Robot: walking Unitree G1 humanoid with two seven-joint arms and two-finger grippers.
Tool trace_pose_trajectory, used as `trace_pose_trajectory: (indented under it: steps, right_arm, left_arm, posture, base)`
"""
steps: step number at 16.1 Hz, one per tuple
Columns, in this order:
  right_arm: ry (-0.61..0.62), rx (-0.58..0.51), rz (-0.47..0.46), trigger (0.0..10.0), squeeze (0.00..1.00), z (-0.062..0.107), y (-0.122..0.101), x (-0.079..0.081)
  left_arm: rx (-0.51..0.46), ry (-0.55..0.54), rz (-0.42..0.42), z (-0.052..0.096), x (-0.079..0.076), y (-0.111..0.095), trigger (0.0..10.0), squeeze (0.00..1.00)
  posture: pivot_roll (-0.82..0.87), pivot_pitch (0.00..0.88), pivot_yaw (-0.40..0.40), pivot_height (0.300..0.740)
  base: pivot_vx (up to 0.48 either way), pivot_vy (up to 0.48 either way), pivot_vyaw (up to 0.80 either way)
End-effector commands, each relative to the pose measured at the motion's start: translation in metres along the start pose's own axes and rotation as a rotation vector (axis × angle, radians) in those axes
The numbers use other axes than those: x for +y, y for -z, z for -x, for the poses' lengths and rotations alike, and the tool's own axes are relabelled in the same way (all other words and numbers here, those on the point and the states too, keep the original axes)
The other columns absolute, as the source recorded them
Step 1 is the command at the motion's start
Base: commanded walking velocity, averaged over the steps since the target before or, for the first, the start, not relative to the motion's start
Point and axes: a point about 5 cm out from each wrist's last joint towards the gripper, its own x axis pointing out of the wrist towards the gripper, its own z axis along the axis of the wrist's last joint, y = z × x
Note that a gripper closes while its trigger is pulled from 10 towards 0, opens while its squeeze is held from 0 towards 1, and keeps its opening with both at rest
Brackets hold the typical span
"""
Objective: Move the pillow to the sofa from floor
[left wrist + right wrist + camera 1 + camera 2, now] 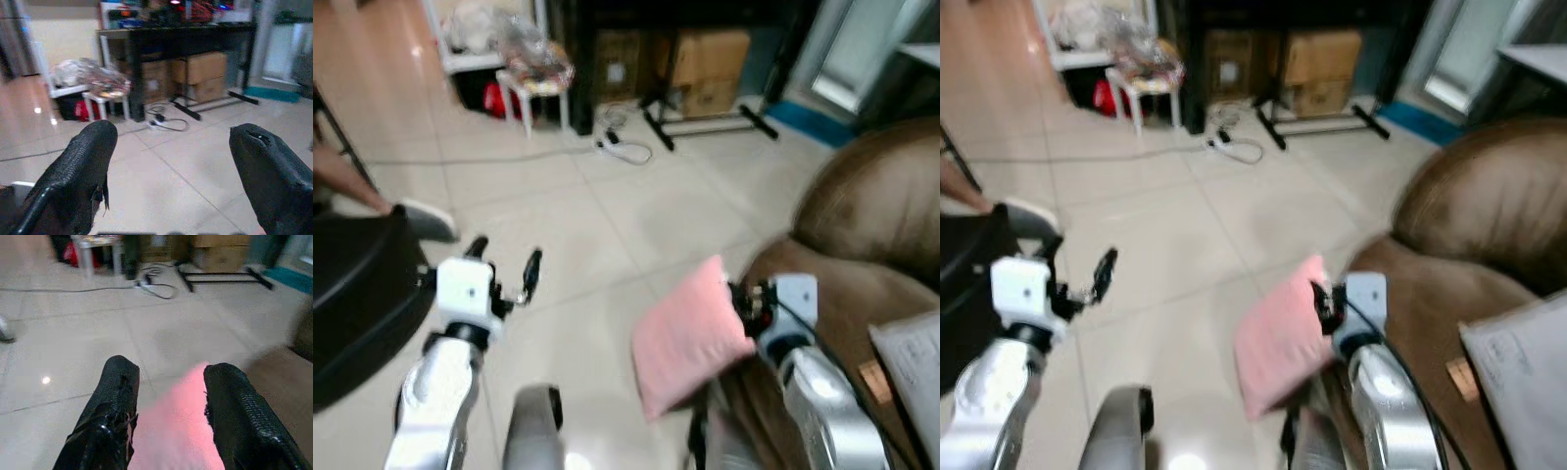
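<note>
A pink pillow (690, 333) hangs above the tiled floor, right beside the front edge of the brown sofa (871, 215). My right gripper (741, 299) is shut on the pillow's right edge; in the right wrist view the pink fabric (171, 431) lies between the two black fingers (115, 406). My left gripper (506, 259) is raised over bare floor to the left, open with nothing between its fingers (78, 166).
A black seat (357, 284) and a person's shoe (426, 220) are at the left. Farther back stand a white stool (533, 83), a power strip with cable (622, 147), cardboard boxes (710, 64) and a black stand (705, 122). A grey cushion (911, 362) lies on the sofa.
</note>
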Motion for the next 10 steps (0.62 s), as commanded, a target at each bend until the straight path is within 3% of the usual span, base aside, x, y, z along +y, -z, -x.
trace_pose_trajectory:
  steps: [1,9,10]
  right_arm:
    - [-0.02,-0.023,-0.011,10.0,0.0,-0.0038,-0.0073,0.0085]
    - [-0.025,-0.019,-0.017,10.0,0.0,-0.0054,-0.0058,0.008]
    - [-0.029,-0.017,-0.019,10.0,0.0,-0.0055,-0.0054,0.0081]
  left_arm:
    - [0.003,-0.023,-0.005,0.0024,0.0067,-0.0004,10.0,0.0]
    - [-0.003,-0.005,-0.004,-0.003,0.0045,-0.0004,10.0,0.0]
    - [0.007,-0.007,-0.009,-0.0033,0.0044,0.0008,10.0,0.0]
  posture:
    - [0.01,0.0,-0.089,0.575]
    - [0.01,0.0,-0.089,0.575]
    - [0.01,0.0,-0.09,0.575]
  base:
    - [0.379,0.0,0.0]
    - [0.369,0.0,0.0]
    - [0.0,0.0,0.0]
